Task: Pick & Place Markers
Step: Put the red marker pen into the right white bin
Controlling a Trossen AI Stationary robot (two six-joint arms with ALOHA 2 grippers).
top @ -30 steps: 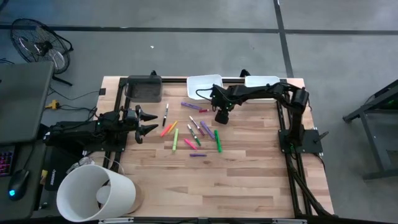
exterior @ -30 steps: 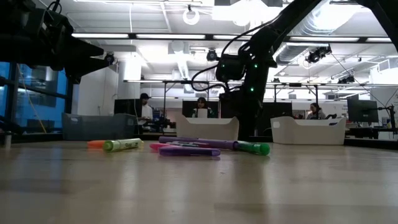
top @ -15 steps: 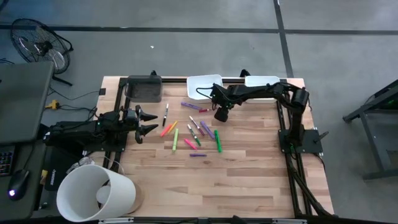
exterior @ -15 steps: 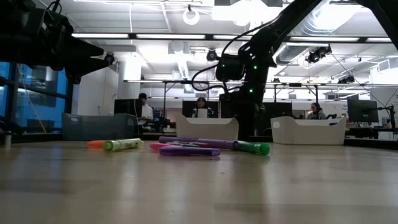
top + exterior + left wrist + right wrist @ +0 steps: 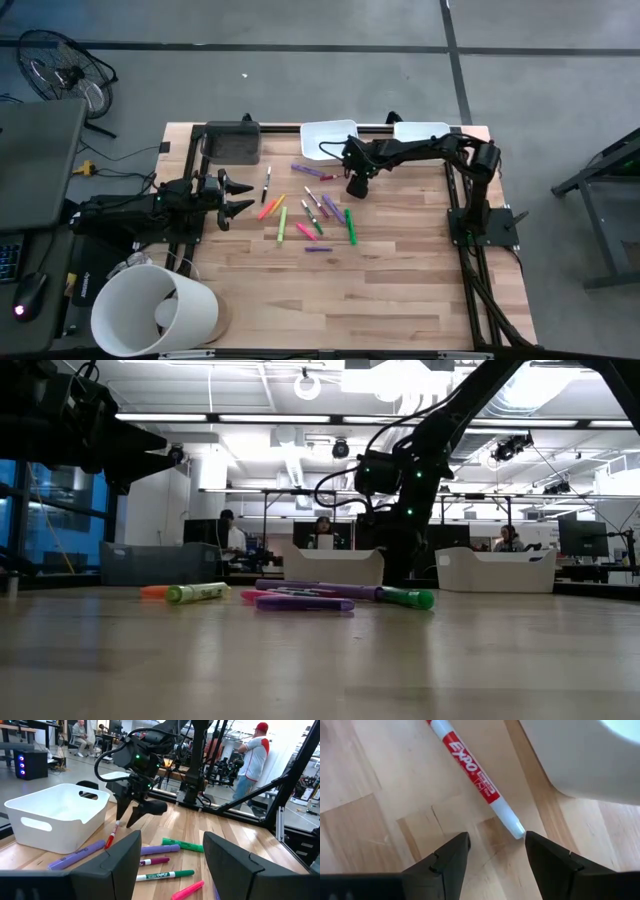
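Several markers (image 5: 310,210) in green, yellow-green, purple, pink, orange, red and black lie flat and scattered on the middle of the wooden table; the low view shows them too (image 5: 300,597). My right gripper (image 5: 356,187) is open and points down at the white end of a red marker (image 5: 470,767), which lies beside the white tray (image 5: 580,755). That end (image 5: 515,827) shows between its fingertips, near one finger (image 5: 547,855). The left wrist view shows this gripper (image 5: 137,812) above the red marker (image 5: 111,837). My left gripper (image 5: 235,195) is open and empty at the table's left.
Two white trays (image 5: 330,135) (image 5: 420,130) and a dark bin (image 5: 230,142) stand along the far edge. A white bucket (image 5: 155,310) stands at the near left corner. People sit and stand in the room behind the table (image 5: 322,530).
My right gripper has moved down a little, staying open over the red marker. The markers have not moved.
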